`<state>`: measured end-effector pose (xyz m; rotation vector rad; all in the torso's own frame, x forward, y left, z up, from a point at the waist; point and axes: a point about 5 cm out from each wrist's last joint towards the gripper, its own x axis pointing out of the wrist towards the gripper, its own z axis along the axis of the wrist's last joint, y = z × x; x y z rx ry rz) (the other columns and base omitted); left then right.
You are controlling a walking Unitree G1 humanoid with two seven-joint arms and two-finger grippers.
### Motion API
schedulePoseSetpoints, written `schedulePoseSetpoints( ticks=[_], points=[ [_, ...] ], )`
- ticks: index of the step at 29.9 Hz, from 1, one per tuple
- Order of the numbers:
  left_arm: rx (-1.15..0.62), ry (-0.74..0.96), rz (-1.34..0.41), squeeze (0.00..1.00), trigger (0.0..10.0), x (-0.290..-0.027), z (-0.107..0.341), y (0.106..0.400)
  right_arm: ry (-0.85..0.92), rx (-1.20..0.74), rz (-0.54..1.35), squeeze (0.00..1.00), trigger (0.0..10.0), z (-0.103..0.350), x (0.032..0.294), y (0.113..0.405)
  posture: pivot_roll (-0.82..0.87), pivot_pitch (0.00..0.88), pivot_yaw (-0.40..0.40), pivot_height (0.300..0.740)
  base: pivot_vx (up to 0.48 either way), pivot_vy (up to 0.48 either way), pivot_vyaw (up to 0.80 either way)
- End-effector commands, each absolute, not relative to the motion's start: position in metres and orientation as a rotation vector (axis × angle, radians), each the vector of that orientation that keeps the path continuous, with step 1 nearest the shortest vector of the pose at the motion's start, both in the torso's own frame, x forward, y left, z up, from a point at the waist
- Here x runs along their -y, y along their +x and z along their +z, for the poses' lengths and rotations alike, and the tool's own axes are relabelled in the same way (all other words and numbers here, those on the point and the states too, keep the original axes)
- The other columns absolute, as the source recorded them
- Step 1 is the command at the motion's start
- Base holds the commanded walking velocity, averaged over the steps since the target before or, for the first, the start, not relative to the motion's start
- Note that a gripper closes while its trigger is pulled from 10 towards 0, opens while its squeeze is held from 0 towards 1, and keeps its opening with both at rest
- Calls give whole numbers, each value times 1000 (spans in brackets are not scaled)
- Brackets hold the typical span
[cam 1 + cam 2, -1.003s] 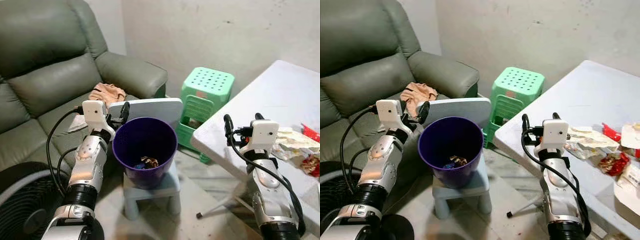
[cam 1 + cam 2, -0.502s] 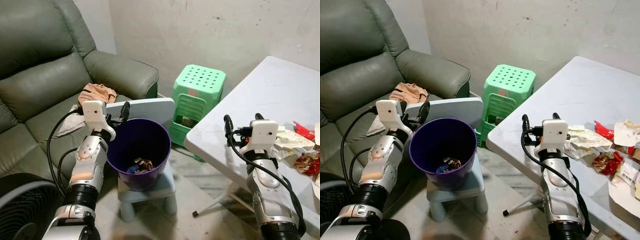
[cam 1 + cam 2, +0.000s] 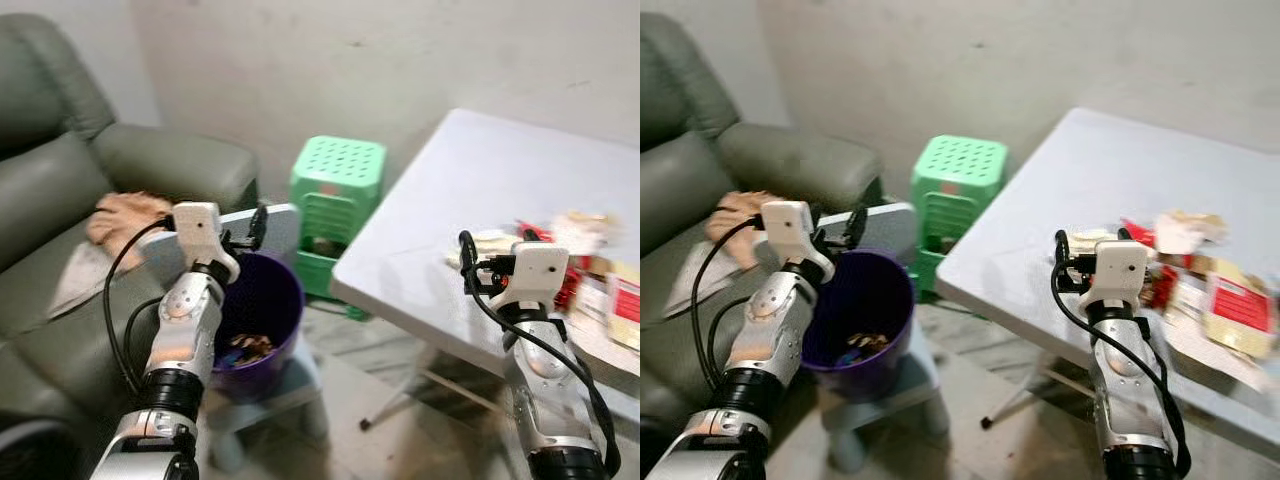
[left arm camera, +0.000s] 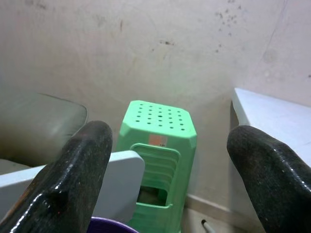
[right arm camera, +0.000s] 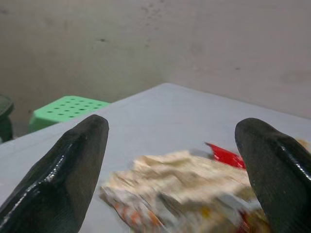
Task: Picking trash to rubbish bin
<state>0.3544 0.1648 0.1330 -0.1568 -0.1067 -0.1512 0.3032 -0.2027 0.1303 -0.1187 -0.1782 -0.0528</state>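
- The trash is a loose pile of crumpled wrappers, white, red and yellow, on the white worktop, near its front edge.
- The pile stretches sideways along the worktop; single pieces are blurred and hard to tell apart.
- The purple bin stands upright on a small stool, with some scraps inside.
- The right end effector is open, just before the trash.
- The left end effector is open, above the bin.
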Motion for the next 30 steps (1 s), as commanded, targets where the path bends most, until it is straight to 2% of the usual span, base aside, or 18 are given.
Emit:
schedulePoseSetpoints(
  ticks=[1,12,20,30],
  points=[
    [113,-152,-155,0,10000,-162,136,356,-133,179,-60,0,10000,133,206,303,-39,8,17,715,0,0,-725],
    [117,-138,-165,0,10000,-160,136,355,-138,173,-63,0,10000,132,207,302,-42,11,14,715,0,0,-727],
    [109,-53,-260,0,10000,-145,131,351,-61,163,-21,0,10000,131,204,300,-43,6,12,715,0,0,0],
    [100,32,-496,0,10000,-100,122,337,-55,119,26,0,10000,124,203,297,-49,0,8,715,0,0,0]
  ],
)
